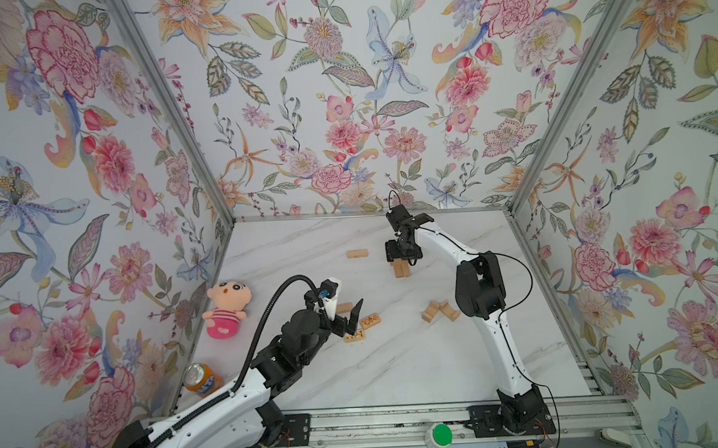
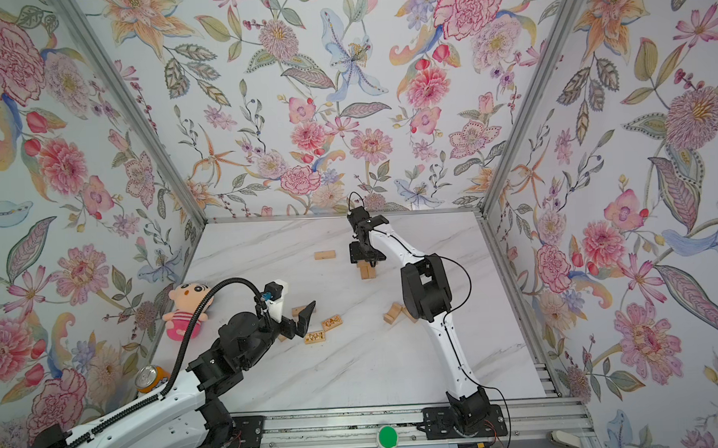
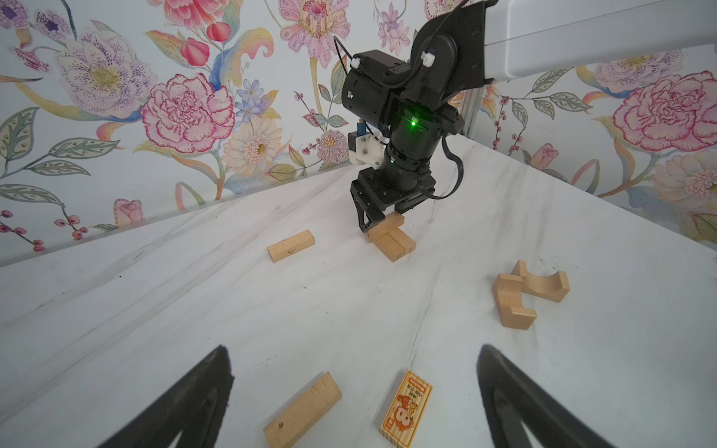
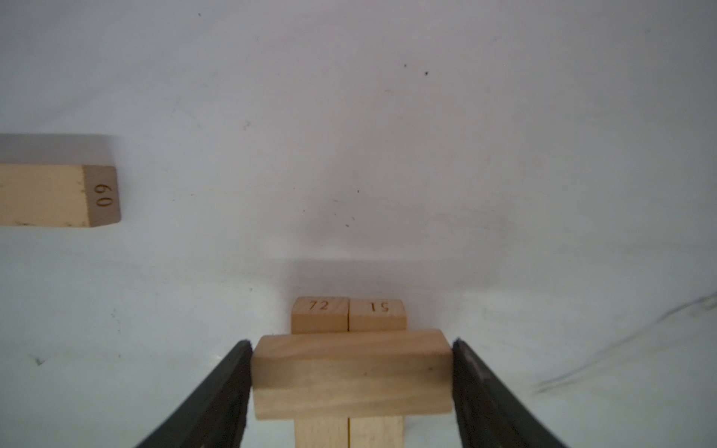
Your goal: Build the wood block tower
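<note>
Clamping top block point(image 4: 351, 376) by its ends with right gripper point(image 4: 351, 343), jaws partway apart, both fingers touching wood. Resting it crosswise on two base blocks point(image 4: 320, 316) set side by side, making low tower point(image 1: 402, 269) toward back middle of table point(image 1: 308, 244). Hovering left gripper point(image 3: 355, 349) spread fully wide, holding nothing, above plain block point(image 3: 302, 411) and printed block point(image 3: 407, 411). Leaving loose block point(image 1: 357, 254) lying just beside tower.

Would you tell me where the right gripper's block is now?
The block lies crosswise atop two paired blocks, right of centre near the back in both top views, beside a lone block.
</note>
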Tool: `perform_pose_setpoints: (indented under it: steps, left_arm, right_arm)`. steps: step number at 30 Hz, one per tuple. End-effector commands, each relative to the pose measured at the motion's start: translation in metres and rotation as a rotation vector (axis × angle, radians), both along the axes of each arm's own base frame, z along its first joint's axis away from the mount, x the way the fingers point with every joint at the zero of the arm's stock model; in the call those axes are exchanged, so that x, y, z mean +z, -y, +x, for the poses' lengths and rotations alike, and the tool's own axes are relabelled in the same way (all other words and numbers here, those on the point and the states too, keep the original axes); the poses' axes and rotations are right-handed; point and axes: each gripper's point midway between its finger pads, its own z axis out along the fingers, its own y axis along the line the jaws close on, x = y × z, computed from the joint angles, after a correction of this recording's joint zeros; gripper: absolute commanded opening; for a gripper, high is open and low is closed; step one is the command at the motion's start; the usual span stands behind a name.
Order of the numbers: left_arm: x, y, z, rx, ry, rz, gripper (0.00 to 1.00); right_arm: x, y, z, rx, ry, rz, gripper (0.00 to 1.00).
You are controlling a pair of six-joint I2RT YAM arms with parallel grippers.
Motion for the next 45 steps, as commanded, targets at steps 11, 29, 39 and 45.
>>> perform_pose_setpoints:
  steps: [11, 29, 39, 45]
  left_arm:
    - [0.005, -0.003, 0.000, 0.003, 0.011, -0.019, 0.99]
    - [0.004, -0.004, 0.000, 0.006, 0.009, -0.021, 0.99]
    - [0.001, -0.002, 0.001, 0.004, 0.002, -0.016, 0.99]
    - [0.001, 0.001, 0.002, -0.004, -0.002, -0.014, 0.99]
  right_arm:
    - [0.017, -0.009, -0.002, 0.002, 0.007, 0.037, 0.70]
    - [0.009, -0.001, -0.003, -0.006, -0.006, 0.013, 0.72]
    - [0.003, -0.001, -0.003, -0.001, -0.018, 0.013, 0.74]
    - [0.005, -0.004, -0.004, 0.025, -0.013, 0.013, 0.94]
